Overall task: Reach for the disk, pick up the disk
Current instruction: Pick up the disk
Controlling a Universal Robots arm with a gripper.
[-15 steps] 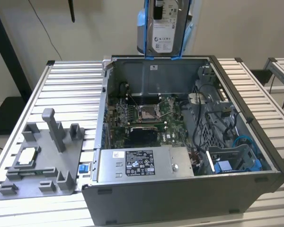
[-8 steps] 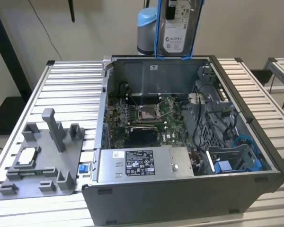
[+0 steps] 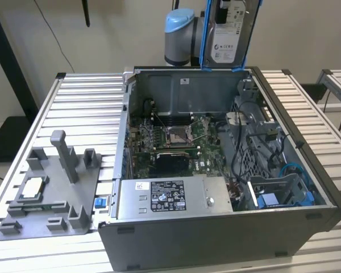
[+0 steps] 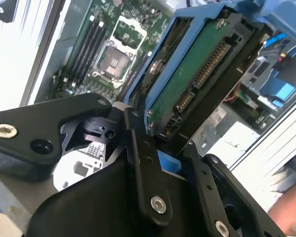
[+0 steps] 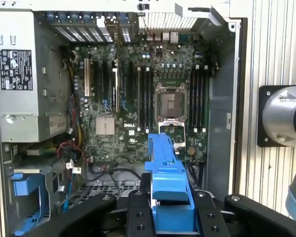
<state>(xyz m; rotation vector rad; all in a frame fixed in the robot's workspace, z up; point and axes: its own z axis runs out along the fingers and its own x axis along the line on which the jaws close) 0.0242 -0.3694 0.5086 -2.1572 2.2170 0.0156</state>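
Note:
The disk (image 3: 229, 33) hangs upright above the back wall of the open computer case (image 3: 216, 239), its white label facing the exterior view and blue frame along its edges. In the second wrist view the disk (image 4: 187, 84) shows its green circuit board and connector, clamped between the black fingers (image 4: 143, 163) of my gripper (image 4: 165, 158). In the first wrist view the disk (image 5: 165, 168) is seen edge-on as a blue carrier, with my gripper (image 5: 170, 210) shut on it over the motherboard (image 5: 138, 98).
The case holds a power supply (image 3: 165, 196), cables and a blue bracket (image 3: 273, 199) at the exterior view's right. A grey fixture (image 3: 57, 187) with a small silver chip (image 3: 33, 187) lies on the slatted table (image 3: 91, 108) at the exterior view's left. The arm's joint (image 3: 179, 37) stands behind the case.

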